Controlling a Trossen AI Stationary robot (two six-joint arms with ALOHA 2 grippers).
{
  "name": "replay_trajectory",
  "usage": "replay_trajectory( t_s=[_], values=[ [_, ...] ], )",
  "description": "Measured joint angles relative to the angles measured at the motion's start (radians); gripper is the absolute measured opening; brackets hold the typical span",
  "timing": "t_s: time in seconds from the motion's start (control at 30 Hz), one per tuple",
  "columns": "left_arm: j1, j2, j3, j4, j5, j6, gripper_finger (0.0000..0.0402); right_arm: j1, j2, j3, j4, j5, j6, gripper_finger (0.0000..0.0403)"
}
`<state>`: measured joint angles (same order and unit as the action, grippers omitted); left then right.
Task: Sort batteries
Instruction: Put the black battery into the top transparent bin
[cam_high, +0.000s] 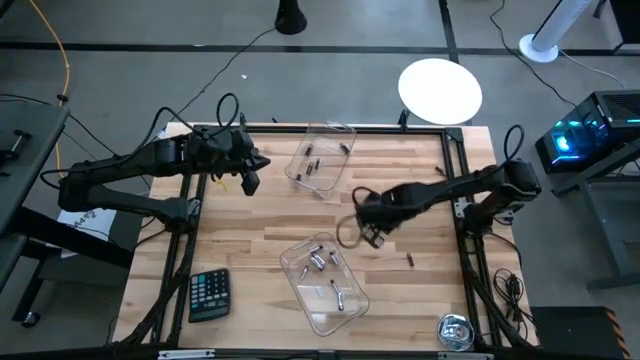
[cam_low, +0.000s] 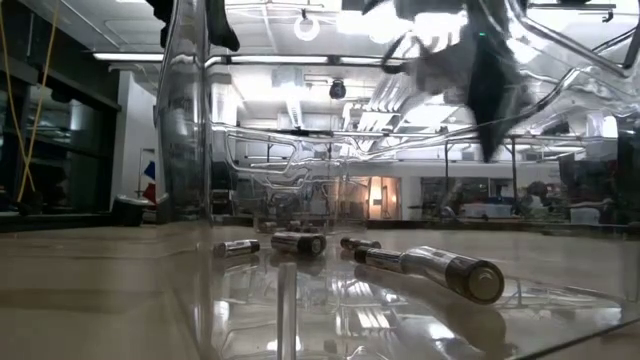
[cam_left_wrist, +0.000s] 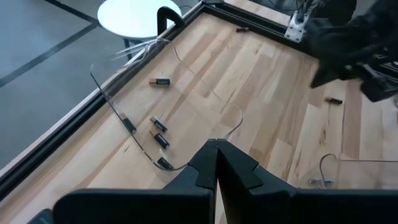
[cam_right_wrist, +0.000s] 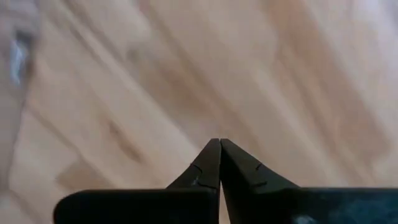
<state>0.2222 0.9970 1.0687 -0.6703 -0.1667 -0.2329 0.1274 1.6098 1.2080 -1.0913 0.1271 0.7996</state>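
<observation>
Two clear plastic trays lie on the wooden table. The far tray (cam_high: 322, 155) (cam_left_wrist: 168, 106) holds several small dark batteries (cam_left_wrist: 160, 132), and the near tray (cam_high: 325, 282) holds several more (cam_high: 318, 258) (cam_low: 450, 272). One loose battery (cam_high: 410, 260) (cam_left_wrist: 334, 100) lies on the wood right of the near tray, another (cam_left_wrist: 241, 29) by the far right frame. My right gripper (cam_high: 372, 238) (cam_right_wrist: 219, 142) hangs over bare wood between the trays, pointing down, shut with nothing visible between its fingers. My left gripper (cam_high: 250, 182) (cam_left_wrist: 215, 144) is shut and raised left of the far tray.
A black calculator (cam_high: 208, 295) lies at the near left and a round tape measure (cam_high: 455, 331) at the near right corner. A black frame (cam_high: 455, 175) runs along the table's edges. A white round disc (cam_high: 440, 90) stands beyond the far edge.
</observation>
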Motion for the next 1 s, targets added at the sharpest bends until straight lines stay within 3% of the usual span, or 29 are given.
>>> replay_trajectory(
  t_s=[0.2,0.33,0.47,0.63,0.83,1.0],
  values=[
    [0.000,0.000,0.000,0.007,0.000,0.008,0.0000,0.209,-0.014,-0.053,-0.079,-0.066,0.350,0.0040],
    [0.000,0.000,0.000,0.016,0.000,0.009,0.0000,0.353,-0.014,-0.117,0.047,-0.093,0.632,0.0104],
    [0.000,0.000,0.000,0.018,0.000,0.019,0.0000,0.400,-0.013,-0.181,0.085,-0.082,0.819,0.0174],
    [0.000,0.000,0.000,0.018,0.000,0.018,0.0000,0.390,-0.013,-0.274,0.108,-0.148,0.911,0.0217],
    [0.000,0.000,0.000,0.017,0.000,0.018,0.0000,0.369,-0.016,-0.414,0.371,-0.166,0.948,0.0220],
    [0.000,0.000,0.000,0.017,0.000,0.007,0.0000,0.361,-0.020,-0.462,0.365,-0.176,0.957,0.0208]
  ],
)
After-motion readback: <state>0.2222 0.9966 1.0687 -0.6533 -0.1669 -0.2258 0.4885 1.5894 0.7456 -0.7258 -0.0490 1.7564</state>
